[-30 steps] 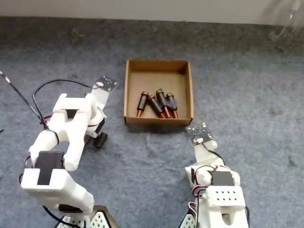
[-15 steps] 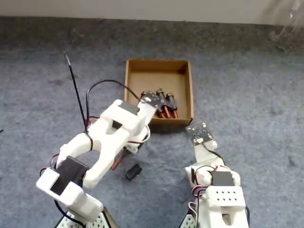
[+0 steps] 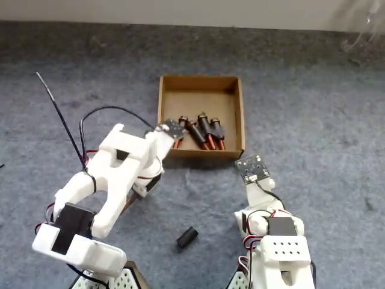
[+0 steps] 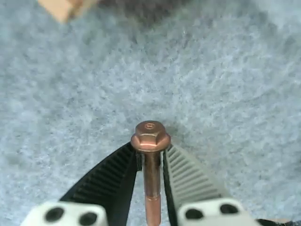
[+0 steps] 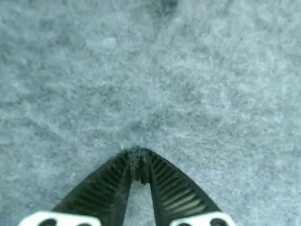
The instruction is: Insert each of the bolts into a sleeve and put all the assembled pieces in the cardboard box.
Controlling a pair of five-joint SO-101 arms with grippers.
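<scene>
Left gripper [image 4: 151, 154] pinches the bolt [image 4: 150, 137] by its shank — it could tilt and miss the sleeve [image 3: 187, 236] lying nearer; right gripper [image 5: 139, 162] sits with jaws pressed together, empty.

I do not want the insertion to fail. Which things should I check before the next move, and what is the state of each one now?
1. Bolt gripped: ok. The left gripper is shut on the bolt, with its head past the jaws.
2. Free sleeve on hand: ok. One black sleeve lies on the carpet, apart from both arms.
3. Sleeve held ready: not ok. The right gripper is shut and empty.
4. Sleeve opening turned toward the bolt: cannot tell.
5. Room in the cardboard box: ok. The assembled pieces lie in the half nearer the arms.
</scene>
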